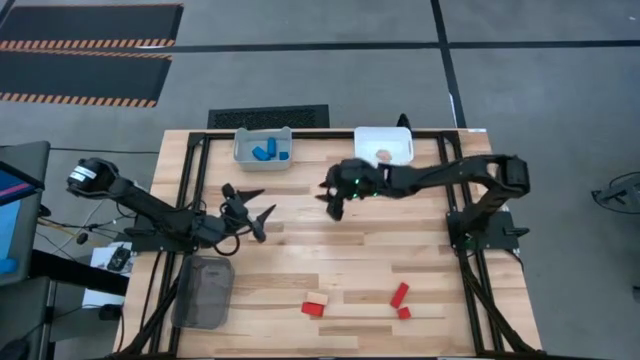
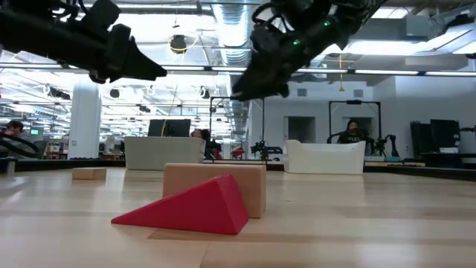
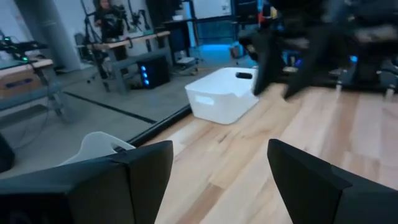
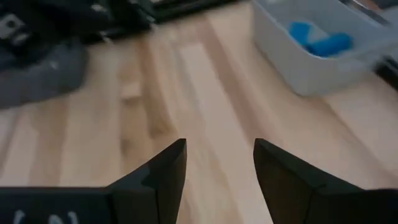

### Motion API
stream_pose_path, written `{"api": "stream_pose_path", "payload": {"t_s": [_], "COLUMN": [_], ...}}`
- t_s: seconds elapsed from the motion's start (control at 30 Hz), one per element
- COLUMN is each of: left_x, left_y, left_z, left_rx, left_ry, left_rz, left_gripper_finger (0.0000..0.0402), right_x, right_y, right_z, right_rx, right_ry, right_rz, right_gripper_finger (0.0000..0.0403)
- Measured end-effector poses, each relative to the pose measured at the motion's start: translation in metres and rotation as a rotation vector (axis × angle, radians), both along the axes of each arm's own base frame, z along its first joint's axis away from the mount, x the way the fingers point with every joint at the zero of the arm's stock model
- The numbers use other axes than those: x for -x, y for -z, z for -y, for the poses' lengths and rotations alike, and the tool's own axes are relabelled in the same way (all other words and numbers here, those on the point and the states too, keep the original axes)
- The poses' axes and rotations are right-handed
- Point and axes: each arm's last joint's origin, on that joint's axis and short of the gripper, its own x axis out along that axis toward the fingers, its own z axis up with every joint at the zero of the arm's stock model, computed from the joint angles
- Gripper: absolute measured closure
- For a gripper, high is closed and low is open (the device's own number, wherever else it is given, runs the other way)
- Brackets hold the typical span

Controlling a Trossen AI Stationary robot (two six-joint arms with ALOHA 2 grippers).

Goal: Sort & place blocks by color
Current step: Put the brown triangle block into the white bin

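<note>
Presently, nearest the front edge of the pale wooden bench (image 1: 350,255), a red wooden wedge block (image 1: 312,309) lies touching a plain tan wooden cuboid block (image 1: 319,299); the low view shows the wedge (image 2: 190,208) leaning against the tan piece (image 2: 249,182). Well apart to the right lie a long red wooden block (image 1: 399,293) and a small red cube-like block (image 1: 404,313), just beside each other. A dark mesh bin (image 1: 203,291) sits at the front left.

At mid-bench, the left tool (image 1: 258,205) hangs above the surface, its fingers spread apart and holding nothing. The right tool (image 1: 334,203) hovers near the bench centre, likewise with fingers apart and empty; its wrist view confirms the gap over bare wood.

At the far edge, a grey plastic bin (image 1: 246,154) contains blue wooden blocks (image 1: 268,153). Just to its right, apart from it, a white plastic bin (image 1: 400,148) holds one small pale tan piece (image 1: 384,154); its exact shape cannot be made out.

Beyond the bench, a person (image 2: 352,132) sits in the room behind.
</note>
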Motion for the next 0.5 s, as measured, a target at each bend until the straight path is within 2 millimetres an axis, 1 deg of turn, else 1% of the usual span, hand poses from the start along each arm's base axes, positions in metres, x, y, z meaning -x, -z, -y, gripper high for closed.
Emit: {"api": "stream_pose_path", "payload": {"t_s": [0.13, 0.2, 0.27, 0.5], "left_x": [0.001, 0.001, 0.001, 0.002], "left_y": [0.0, 0.001, 0.0, 0.001], "left_z": [0.001, 0.001, 0.002, 0.001], "left_rx": [-0.006, -0.005, -0.004, -0.011], "left_ry": [-0.035, -0.036, -0.043, -0.077], "left_rz": [0.001, -0.001, 0.007, 0.004], "left_gripper_finger": [0.0148, 0.0148, 0.0148, 0.0148], "right_x": [-0.025, -0.039, -0.051, -0.108], "right_y": [0.019, 0.03, 0.04, 0.067], "right_z": [-0.02, -0.026, -0.032, -0.049], "right_rx": [0.015, 0.031, 0.064, 0.161], "right_ry": [-0.048, -0.07, -0.097, -0.18], "right_rz": [0.109, 0.153, 0.146, 0.135], "right_gripper_finger": [0.0192, 0.0186, 0.0176, 0.0127]}}
